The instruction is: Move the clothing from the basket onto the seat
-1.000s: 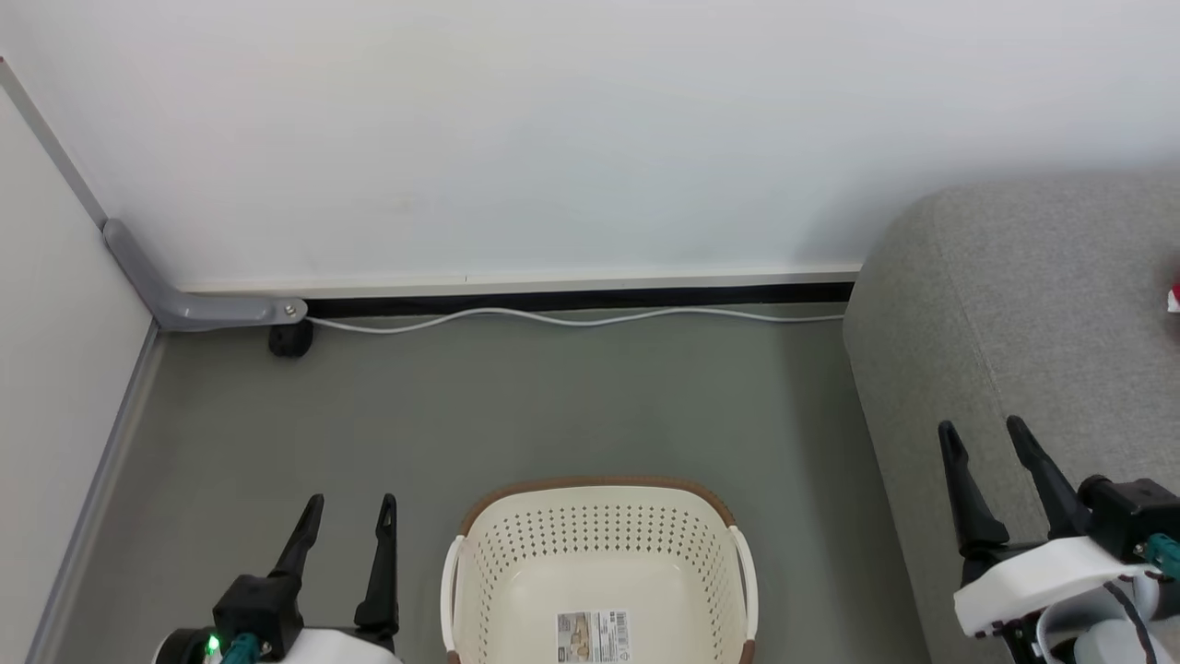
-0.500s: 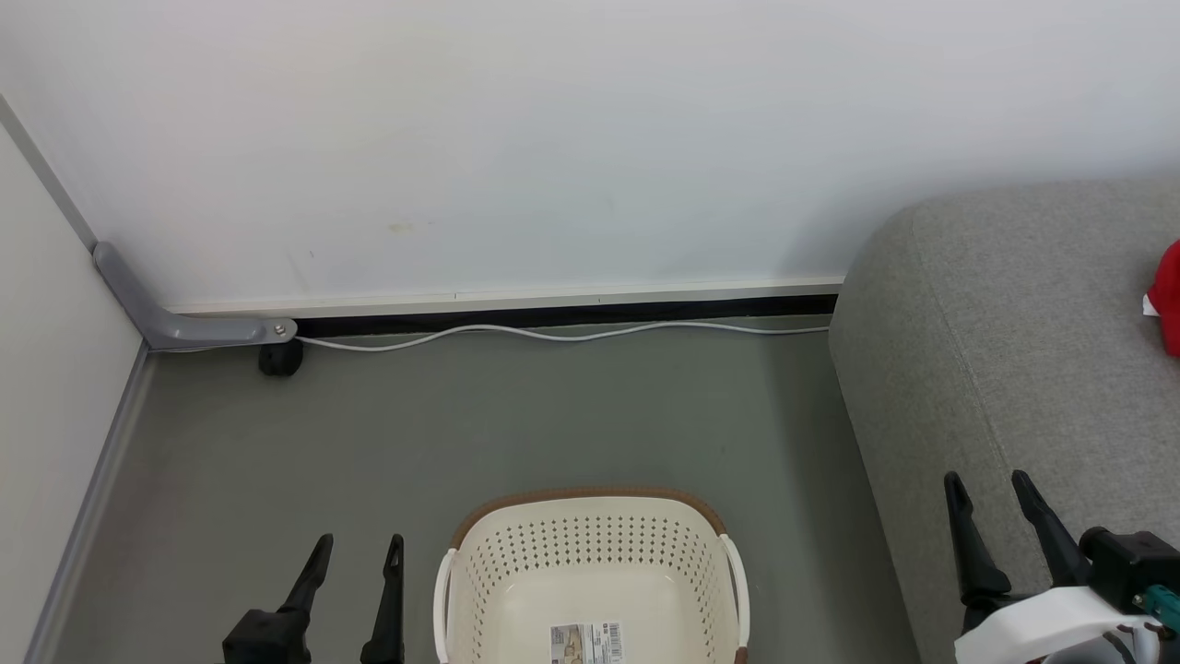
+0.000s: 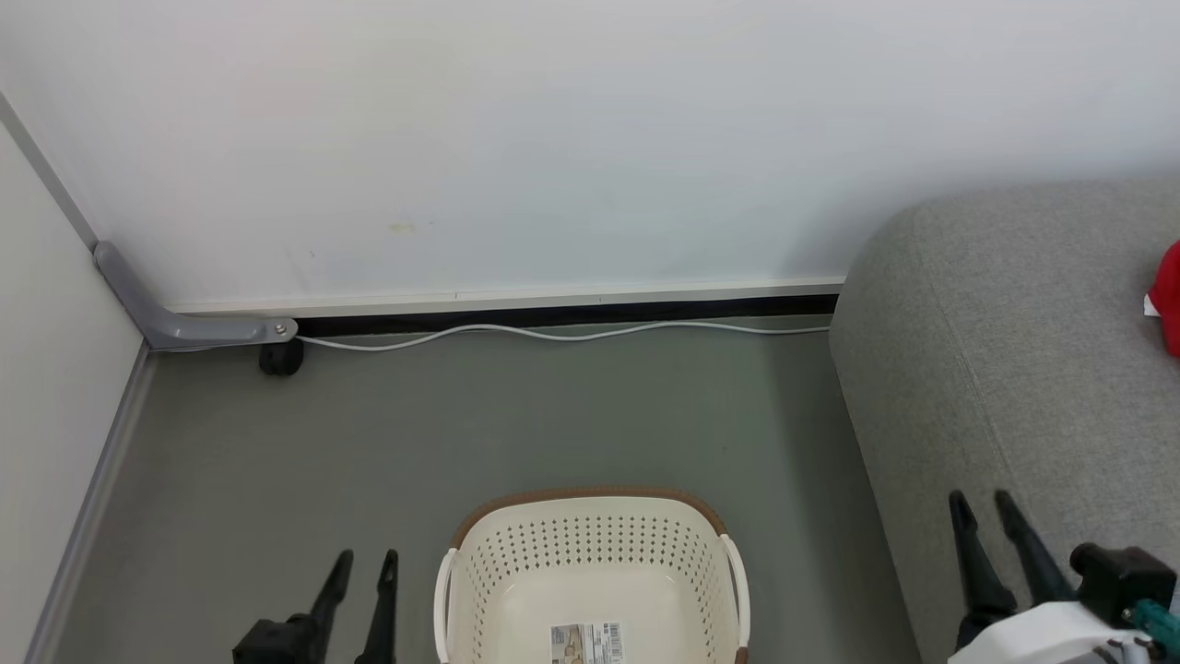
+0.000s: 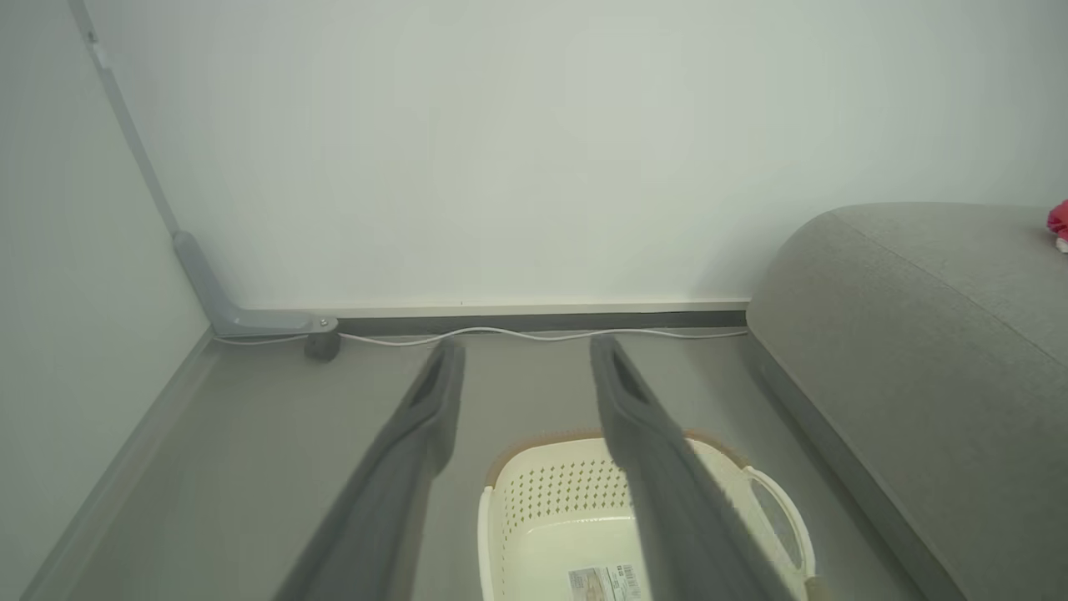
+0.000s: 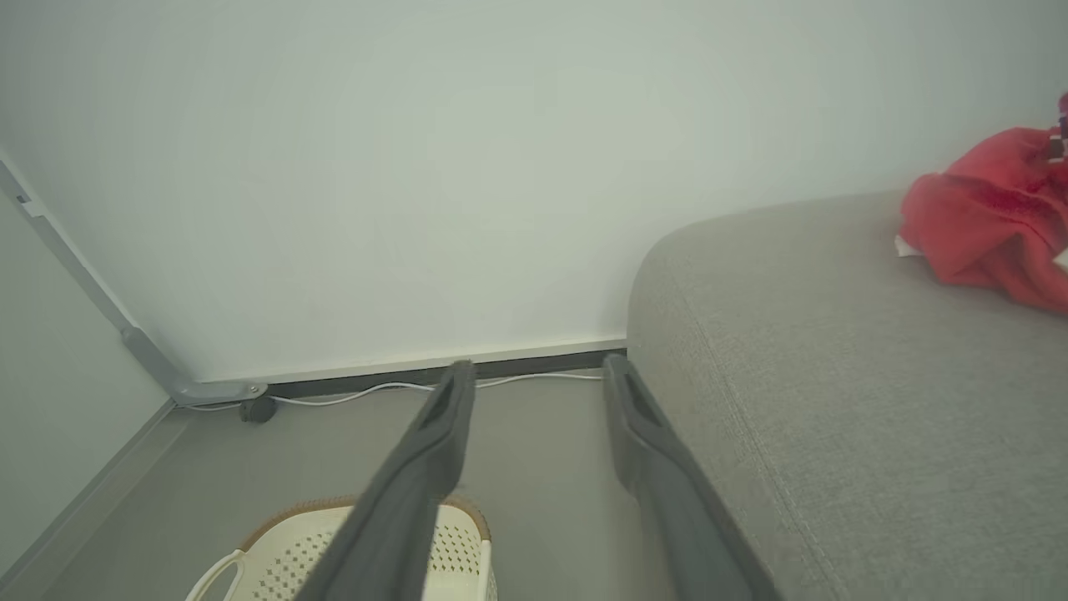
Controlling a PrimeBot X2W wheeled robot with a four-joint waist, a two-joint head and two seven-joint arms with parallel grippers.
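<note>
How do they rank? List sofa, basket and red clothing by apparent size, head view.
1. Sofa, largest.
2. Basket.
3. Red clothing, smallest; the frame edge crops all three.

Grey-green floor (image 3: 516, 415) fills the middle of the frame; a cream basket (image 3: 590, 544) stands on it at bottom centre, and a white cable (image 3: 553, 336) runs along the foot of the wall (image 3: 553, 138). At right, a grey sofa (image 3: 1032, 369) carries red clothing (image 3: 1169, 300) at the far right edge
</note>
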